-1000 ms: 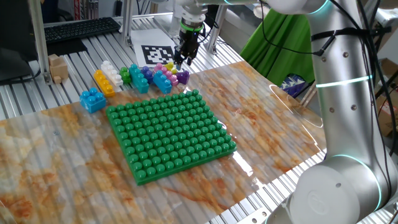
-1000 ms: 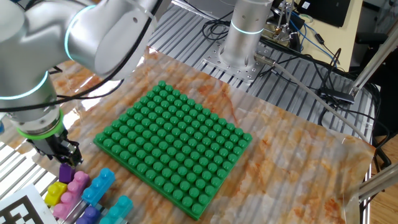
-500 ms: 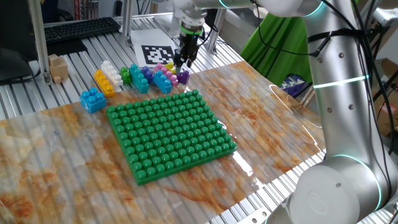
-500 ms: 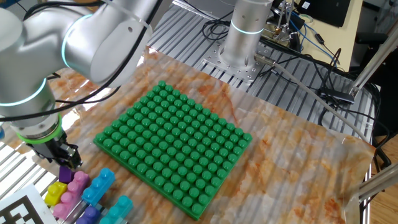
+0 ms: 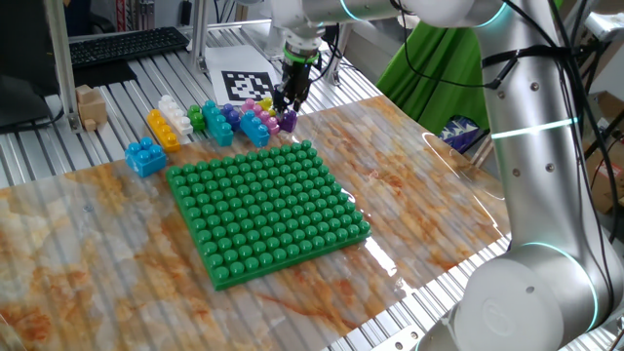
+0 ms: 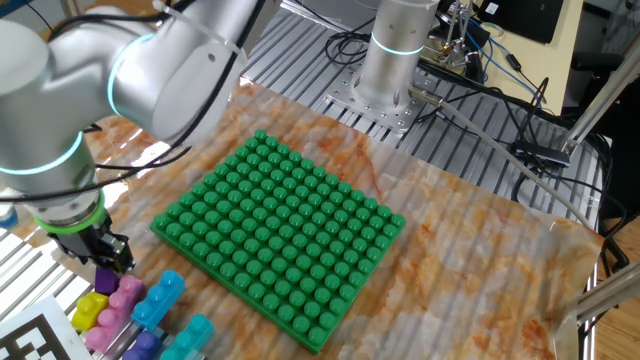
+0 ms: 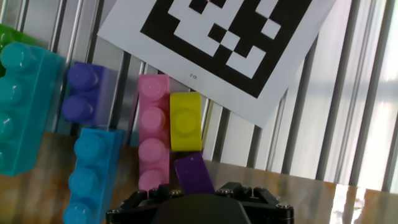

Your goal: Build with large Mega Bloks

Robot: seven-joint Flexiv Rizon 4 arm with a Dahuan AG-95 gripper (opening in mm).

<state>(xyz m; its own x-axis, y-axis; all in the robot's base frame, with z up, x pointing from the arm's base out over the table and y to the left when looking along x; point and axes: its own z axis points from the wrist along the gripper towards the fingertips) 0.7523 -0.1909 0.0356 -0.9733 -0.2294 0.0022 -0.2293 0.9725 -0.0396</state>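
Several Mega Bloks lie in a pile at the far edge of the table: yellow (image 5: 163,128), white (image 5: 174,109), blue (image 5: 144,156), teal (image 5: 218,127), green (image 5: 198,118), pink (image 5: 255,105). A small purple block (image 5: 289,120) lies at the pile's right end. My gripper (image 5: 289,101) hangs directly over it, fingertips at its top. In the other fixed view the gripper (image 6: 108,258) sits just above the purple block (image 6: 104,278). In the hand view the purple block (image 7: 194,174) runs tilted under the gripper body, beside a pink block (image 7: 153,129) and a yellow block (image 7: 185,122). The fingers are hidden.
The big green studded baseplate (image 5: 265,207) lies in the middle of the table, near the pile. A printed marker sheet (image 5: 247,85) lies behind the blocks. A small wooden block (image 5: 91,106) stands at the far left. Teal blocks (image 7: 25,106) lie left in the hand view.
The arm has shifted slightly over the pile. The gripper stays above the purple block, which has not moved.
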